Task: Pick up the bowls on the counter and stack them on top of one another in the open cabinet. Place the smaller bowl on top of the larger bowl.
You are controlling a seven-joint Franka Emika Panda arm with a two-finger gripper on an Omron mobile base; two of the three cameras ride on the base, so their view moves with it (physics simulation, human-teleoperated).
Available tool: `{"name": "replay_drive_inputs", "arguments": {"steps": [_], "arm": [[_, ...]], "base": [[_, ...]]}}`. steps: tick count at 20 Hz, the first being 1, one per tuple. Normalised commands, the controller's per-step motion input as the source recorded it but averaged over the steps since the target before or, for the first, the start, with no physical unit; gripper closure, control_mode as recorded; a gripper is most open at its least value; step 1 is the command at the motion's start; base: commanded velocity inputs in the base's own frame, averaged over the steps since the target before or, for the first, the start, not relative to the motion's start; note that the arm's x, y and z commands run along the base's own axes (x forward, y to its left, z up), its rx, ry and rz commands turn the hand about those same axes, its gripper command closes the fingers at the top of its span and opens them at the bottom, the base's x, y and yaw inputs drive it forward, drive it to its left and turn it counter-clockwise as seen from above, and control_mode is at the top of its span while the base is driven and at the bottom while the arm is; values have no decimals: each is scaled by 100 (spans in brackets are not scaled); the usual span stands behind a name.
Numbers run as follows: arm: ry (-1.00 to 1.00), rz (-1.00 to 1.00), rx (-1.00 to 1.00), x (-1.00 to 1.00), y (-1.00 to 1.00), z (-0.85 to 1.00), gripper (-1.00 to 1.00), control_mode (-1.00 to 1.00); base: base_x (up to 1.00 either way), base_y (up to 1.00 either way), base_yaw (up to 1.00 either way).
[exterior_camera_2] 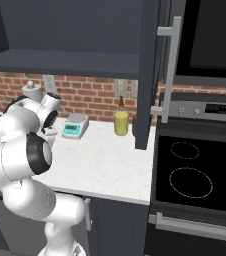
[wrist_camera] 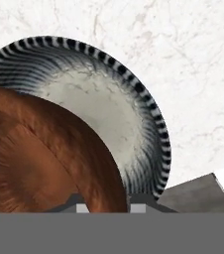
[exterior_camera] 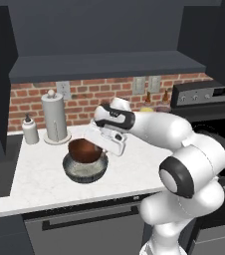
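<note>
The smaller bowl (exterior_camera: pixel 83 151), glossy reddish-brown, hangs tilted just over the larger bowl (exterior_camera: pixel 85 171), which rests on the white counter (exterior_camera: pixel 129 172). My gripper (exterior_camera: pixel 102 143) comes in from the right and is shut on the brown bowl's near rim. In the hand view the smaller bowl (wrist_camera: pixel 39 158) fills the lower left, its rim pinched in my gripper (wrist_camera: pixel 108 206). Behind it lies the larger bowl (wrist_camera: pixel 109 114), with its pale speckled inside and ribbed dark edge. The open cabinet (exterior_camera: pixel 99 35) is overhead, its shelf bare.
A paper towel holder (exterior_camera: pixel 55 119) and a white bottle (exterior_camera: pixel 30 129) stand at the back left of the counter. A kitchen scale (exterior_camera_2: pixel 75 126) and a yellow jar (exterior_camera_2: pixel 121 122) sit near the wall. The black stovetop (exterior_camera_2: pixel 200 175) lies to the right, beyond the open cabinet door (exterior_camera_2: pixel 147 75).
</note>
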Motion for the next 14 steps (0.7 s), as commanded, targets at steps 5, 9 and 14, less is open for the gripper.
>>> {"name": "replay_drive_inputs", "arguments": {"steps": [5,9,14], "arm": [[-16,0,-11,0,0,-24,100,-100],[-17,0,-4,0,0,-5,100,-100],[-8,0,0,0,0,0,-100,-100]], "base": [[0,0,0],[0,0,0],[0,0,0]]}}
